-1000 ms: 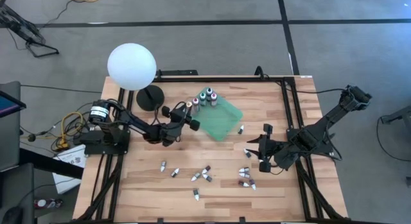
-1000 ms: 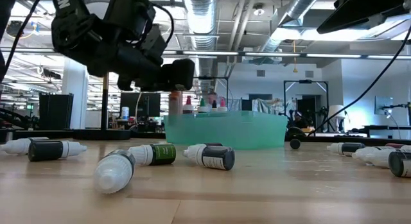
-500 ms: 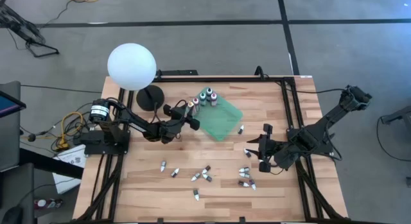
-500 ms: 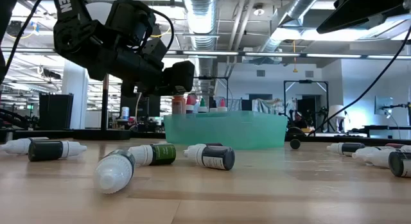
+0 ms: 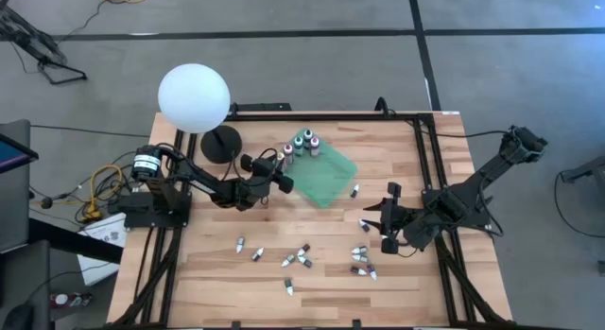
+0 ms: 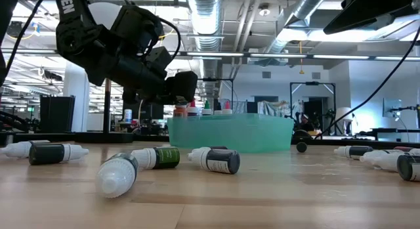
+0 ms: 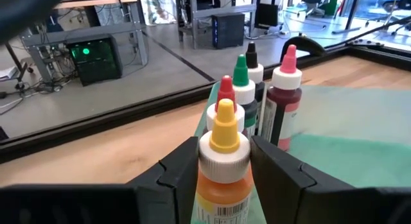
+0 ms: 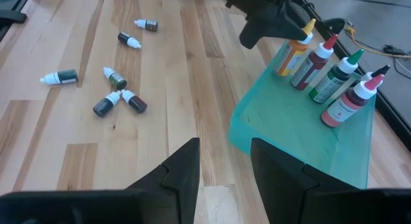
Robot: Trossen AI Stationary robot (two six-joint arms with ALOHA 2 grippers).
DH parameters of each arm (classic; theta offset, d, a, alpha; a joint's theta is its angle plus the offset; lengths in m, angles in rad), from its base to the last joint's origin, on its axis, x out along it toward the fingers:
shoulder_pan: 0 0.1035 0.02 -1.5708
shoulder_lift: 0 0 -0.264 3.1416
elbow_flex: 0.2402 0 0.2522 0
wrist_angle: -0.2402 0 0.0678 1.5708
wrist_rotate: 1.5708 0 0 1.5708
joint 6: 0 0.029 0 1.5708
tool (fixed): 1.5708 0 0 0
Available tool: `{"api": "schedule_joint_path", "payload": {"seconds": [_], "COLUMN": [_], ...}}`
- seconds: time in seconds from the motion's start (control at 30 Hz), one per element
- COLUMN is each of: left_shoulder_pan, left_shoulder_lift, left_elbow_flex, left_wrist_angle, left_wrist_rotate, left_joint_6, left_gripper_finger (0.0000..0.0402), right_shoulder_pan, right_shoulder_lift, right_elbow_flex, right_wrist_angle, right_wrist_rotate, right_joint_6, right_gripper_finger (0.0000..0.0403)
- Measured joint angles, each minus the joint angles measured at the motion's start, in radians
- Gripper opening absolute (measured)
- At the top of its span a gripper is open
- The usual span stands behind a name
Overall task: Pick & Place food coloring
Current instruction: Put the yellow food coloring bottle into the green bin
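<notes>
Five bottles stand in the green tray's (image 5: pixel 326 186) far corner, my left gripper (image 7: pixel 223 153) around the orange bottle (image 7: pixel 221 176) (clamped or not, I cannot tell), my right gripper (image 8: pixel 225 163) spread and idle, with a dozen-odd loose bottles (image 5: pixel 302 257) left along the bench's front.

A tray (image 5: pixel 326 179) is set near the middle of the table's (image 5: pixel 416 283) far half. A row of upright bottles (image 5: pixel 304 141) is stood in the tray along its far-left edge. A globe lamp (image 5: pixel 195 99) is placed at the far-left corner. Small bottles (image 5: pixel 301 258) are scattered lying down across the near half, with more (image 5: pixel 362 261) to the right.
</notes>
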Motion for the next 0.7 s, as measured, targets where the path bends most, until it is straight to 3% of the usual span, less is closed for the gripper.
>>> {"api": "schedule_joint_path", "payload": {"seconds": [0.3,0.7], "left_shoulder_pan": [0.001,0.014], "left_shoulder_lift": [0.000,0.000], "left_elbow_flex": [0.000,0.001], "left_wrist_angle": [-0.002,-0.038], "left_wrist_rotate": [0.014,0.032], "left_joint_6": [-0.010,-0.061], "left_gripper_finger": [0.0129,0.0170], "right_shoulder_pan": [0.000,0.000], "right_shoulder_lift": [0.000,0.000], "right_elbow_flex": [0.000,0.000], "right_wrist_angle": [0.011,0.012], "right_wrist_rotate": [0.000,0.000], "right_joint_6": [0.000,0.000], "right_gripper_finger": [0.0131,0.0131]}}
